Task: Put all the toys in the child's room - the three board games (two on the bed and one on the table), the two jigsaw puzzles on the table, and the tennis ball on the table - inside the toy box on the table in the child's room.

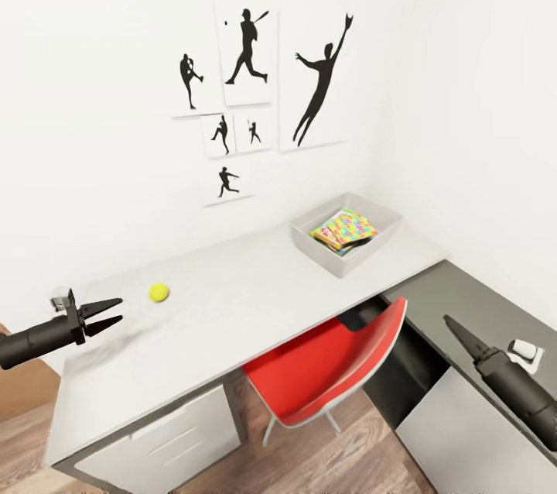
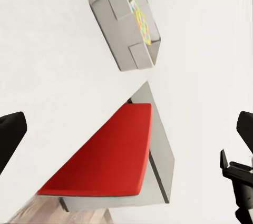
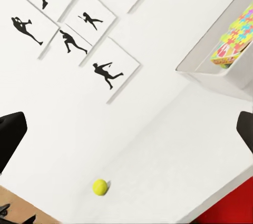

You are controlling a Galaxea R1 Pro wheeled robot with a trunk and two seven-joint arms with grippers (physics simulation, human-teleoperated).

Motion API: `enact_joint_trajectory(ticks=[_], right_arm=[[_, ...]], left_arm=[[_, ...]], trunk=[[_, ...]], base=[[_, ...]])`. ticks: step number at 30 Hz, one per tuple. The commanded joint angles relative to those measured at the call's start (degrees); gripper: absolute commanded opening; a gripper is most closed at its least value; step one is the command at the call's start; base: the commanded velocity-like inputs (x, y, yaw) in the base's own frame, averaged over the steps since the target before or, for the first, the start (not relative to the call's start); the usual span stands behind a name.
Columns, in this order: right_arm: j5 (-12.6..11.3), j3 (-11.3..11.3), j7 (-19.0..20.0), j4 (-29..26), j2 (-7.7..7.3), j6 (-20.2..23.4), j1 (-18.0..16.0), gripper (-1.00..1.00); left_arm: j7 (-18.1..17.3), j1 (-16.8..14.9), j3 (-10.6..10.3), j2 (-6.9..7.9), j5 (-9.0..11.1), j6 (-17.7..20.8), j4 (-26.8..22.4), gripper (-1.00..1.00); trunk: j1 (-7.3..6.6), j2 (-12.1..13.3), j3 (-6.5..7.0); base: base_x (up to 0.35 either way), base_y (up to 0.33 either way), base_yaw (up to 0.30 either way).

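The tennis ball [image 1: 158,292] rests alone on the pale grey table [image 1: 255,300], toward its left end. My left gripper [image 1: 120,309] hovers open just left of the ball, a little above the tabletop. The toy box [image 1: 346,234] stands at the table's far right end by the wall. A jigsaw puzzle [image 1: 345,229] lies on top inside it, over other flat things that show only as edges. My right gripper [image 1: 454,325] hangs open over the lower dark desk, right of the chair. In the right wrist view the ball [image 3: 100,187] and the toy box [image 3: 211,71] both appear. The bed is out of view.
A red chair [image 1: 333,362] is tucked under the table's right half. A lower dark-grey desk [image 1: 480,300] joins at the right. White drawers [image 1: 170,440] sit under the table's left end. Baseball silhouette pictures [image 1: 247,60] hang on the white wall behind.
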Motion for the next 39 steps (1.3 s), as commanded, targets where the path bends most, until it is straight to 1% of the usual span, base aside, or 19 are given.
enact_joint_trajectory(ticks=[1,7,10,13,16,23,39], right_arm=[[-0.2,0.2,-0.6,0.0,0.00,0.4,0.0,1.00],[-0.2,1.8,-4.5,0.0,-0.07,0.4,0.0,1.00],[-0.1,2.6,-5.6,0.0,-0.14,0.4,-0.1,1.00],[-0.1,4.0,-6.9,0.0,-0.47,0.4,-0.1,1.00],[-0.1,4.7,-8.2,0.0,-0.60,0.4,-0.1,1.00],[-0.1,5.0,-9.5,0.0,-0.74,0.4,-0.1,1.00],[-0.2,5.0,-9.6,0.0,-0.86,0.8,-0.1,1.00]], left_arm=[[0.0,0.0,0.0,0.00,0.2,0.4,0.0,1.00],[0.0,0.0,0.0,-0.01,0.2,0.4,0.0,1.00],[0.0,0.0,0.0,-0.01,0.2,0.4,0.0,1.00],[0.0,0.0,0.0,-0.03,0.2,0.4,0.0,1.00],[0.0,0.0,0.0,-0.03,0.2,0.4,0.0,1.00],[0.0,0.0,0.0,-0.04,0.2,0.4,0.0,1.00],[0.0,0.1,0.0,-0.04,0.2,-0.1,0.0,1.00]], trunk=[[0.02,-0.1,-0.02],[0.02,-0.1,0.55],[0.02,-0.1,0.84],[0.02,-0.1,1.12],[0.02,-0.1,1.32],[0.02,-0.1,1.42],[0.02,-0.1,1.43]], base=[[-0.106,0.043,0.090],[-0.029,0.012,0.102],[-0.003,0.001,0.117],[-0.001,0.000,0.122],[0.000,0.000,0.107],[0.000,0.000,0.023],[0.000,0.000,0.001]])
